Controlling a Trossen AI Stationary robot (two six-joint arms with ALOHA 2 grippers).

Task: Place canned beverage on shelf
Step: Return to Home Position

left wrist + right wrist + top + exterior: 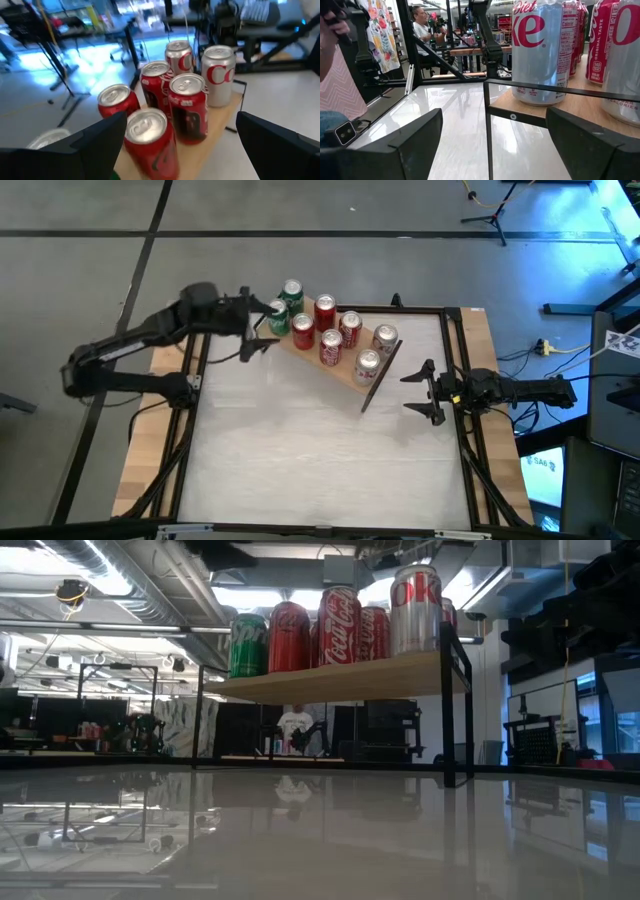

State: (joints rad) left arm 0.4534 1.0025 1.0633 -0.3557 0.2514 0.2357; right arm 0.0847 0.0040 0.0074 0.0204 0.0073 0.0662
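Eight cans (331,346) fill the shelf (340,680); left tool (262,326) spread beside them, right tool (418,392) spread nearby.

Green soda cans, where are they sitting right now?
In the high view the green soda cans stand at the left end of the shelf, beside the red cans, with the open left gripper close by them.
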